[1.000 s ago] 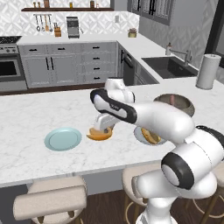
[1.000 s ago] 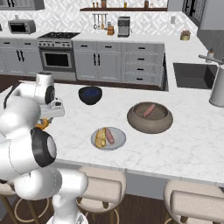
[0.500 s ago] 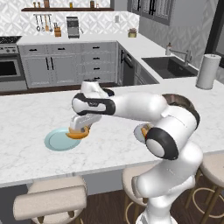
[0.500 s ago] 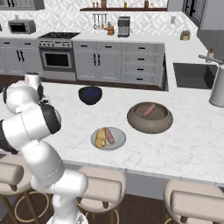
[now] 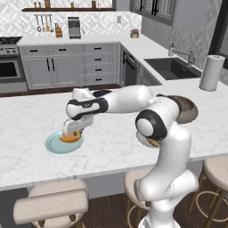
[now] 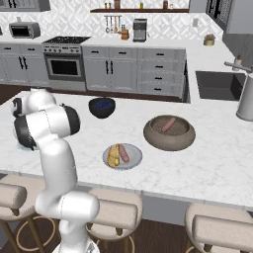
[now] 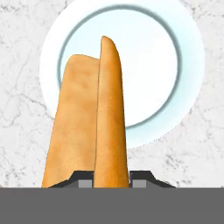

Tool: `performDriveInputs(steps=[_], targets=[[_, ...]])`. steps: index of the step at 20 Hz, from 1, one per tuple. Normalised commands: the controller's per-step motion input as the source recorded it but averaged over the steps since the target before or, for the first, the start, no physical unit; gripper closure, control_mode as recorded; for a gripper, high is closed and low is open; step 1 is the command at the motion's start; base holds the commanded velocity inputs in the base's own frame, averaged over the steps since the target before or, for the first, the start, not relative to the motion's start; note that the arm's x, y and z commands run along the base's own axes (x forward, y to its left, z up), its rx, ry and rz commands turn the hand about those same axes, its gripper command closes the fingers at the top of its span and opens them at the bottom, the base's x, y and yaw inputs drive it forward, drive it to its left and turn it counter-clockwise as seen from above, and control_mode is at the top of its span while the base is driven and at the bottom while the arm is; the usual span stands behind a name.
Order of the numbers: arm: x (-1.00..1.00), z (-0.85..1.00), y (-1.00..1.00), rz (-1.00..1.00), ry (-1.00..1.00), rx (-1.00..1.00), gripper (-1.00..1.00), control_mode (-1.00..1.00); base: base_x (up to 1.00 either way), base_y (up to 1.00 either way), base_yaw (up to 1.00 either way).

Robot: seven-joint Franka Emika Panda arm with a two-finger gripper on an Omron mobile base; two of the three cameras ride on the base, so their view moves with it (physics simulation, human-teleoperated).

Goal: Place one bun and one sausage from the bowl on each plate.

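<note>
My gripper [image 5: 70, 133] is shut on a tan bun [image 5: 68, 137] and holds it just above the pale blue plate [image 5: 51, 145] on the left of the island. In the hand view the bun [image 7: 83, 127] runs up from my gripper [image 7: 112, 179] across the bare blue plate [image 7: 153, 74]. The light grey plate [image 6: 133, 161] near the front edge carries a bun [image 6: 113, 156] and a sausage [image 6: 124, 153]. One sausage [image 6: 168, 124] lies in the brown bowl [image 6: 153, 136] to the right. My arm hides part of that bowl [image 5: 190, 110] in the left base view.
A dark blue bowl [image 6: 102, 107] stands toward the island's far side. A paper towel roll [image 5: 211, 72] and the sink [image 5: 173, 68] are on the right counter. Stools [image 6: 116, 215] line the near edge of the island.
The arm has swung left across the island with the bun in its grip, from between the two plates to above the pale blue plate.
</note>
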Motion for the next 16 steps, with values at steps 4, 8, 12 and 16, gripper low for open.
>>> performDriveInputs(steps=[4,8,12,16], targets=[[0.35,-0.26,0.29,0.00,0.00,0.00,1.00,-1.00,0.00,0.00,0.00],[0.04,-0.30,0.02,0.00,0.00,0.00,1.00,-1.00,0.00,0.00,0.00],[0.07,-0.29,0.00,0.00,0.00,0.00,1.00,-1.00,0.00,0.00,0.00],[0.14,-0.26,0.02,0.00,0.00,0.00,1.00,-1.00,0.00,0.00,0.00]])
